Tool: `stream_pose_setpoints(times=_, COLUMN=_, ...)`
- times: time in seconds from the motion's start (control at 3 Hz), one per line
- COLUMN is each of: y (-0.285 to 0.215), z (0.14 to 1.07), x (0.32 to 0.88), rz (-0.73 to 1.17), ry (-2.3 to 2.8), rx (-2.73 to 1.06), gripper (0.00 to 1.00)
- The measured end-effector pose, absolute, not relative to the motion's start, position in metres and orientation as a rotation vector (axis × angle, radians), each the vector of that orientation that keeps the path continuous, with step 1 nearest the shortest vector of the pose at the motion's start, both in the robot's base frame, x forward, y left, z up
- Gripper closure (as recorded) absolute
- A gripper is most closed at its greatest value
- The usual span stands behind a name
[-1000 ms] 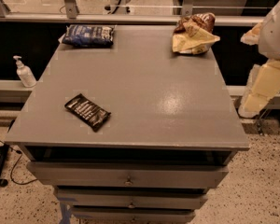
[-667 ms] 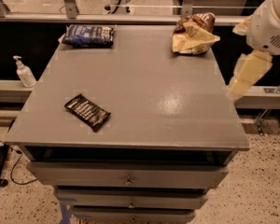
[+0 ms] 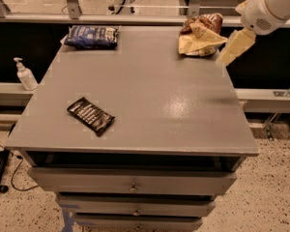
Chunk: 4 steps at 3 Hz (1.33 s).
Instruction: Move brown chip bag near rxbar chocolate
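Observation:
The brown chip bag (image 3: 200,35) lies crumpled at the far right corner of the grey table (image 3: 154,86), its dark brown front and cream-yellow edges showing. The rxbar chocolate (image 3: 90,115), a small flat black bar with white lettering, lies near the table's front left. My gripper (image 3: 234,47) hangs from the white arm at the upper right, just right of the chip bag and above the table's right edge. It holds nothing that I can see.
A dark blue bag (image 3: 92,36) lies at the far left corner. A hand sanitizer bottle (image 3: 25,75) stands on a ledge left of the table. Drawers (image 3: 133,185) sit under the tabletop. A rail runs behind the table.
My arm has swung left from beside the table's right edge to just right of the brown chip bag. The bags and the bar have not moved.

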<state>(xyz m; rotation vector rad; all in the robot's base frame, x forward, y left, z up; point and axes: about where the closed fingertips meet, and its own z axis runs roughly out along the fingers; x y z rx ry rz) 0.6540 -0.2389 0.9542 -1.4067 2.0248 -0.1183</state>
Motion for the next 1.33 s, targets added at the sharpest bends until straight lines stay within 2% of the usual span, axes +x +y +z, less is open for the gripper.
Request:
stream_pose_setpoints(times=0.67, y=-0.247, z=0.924, x=0.753, rz=0.129, ry=2.03, rx=-1.117, gripper=0.0)
stream_pose_setpoints(times=1.33, y=-0.233, z=0.912, x=0.802, rz=0.301, ry=2.001, rx=-0.948, gripper=0.0)
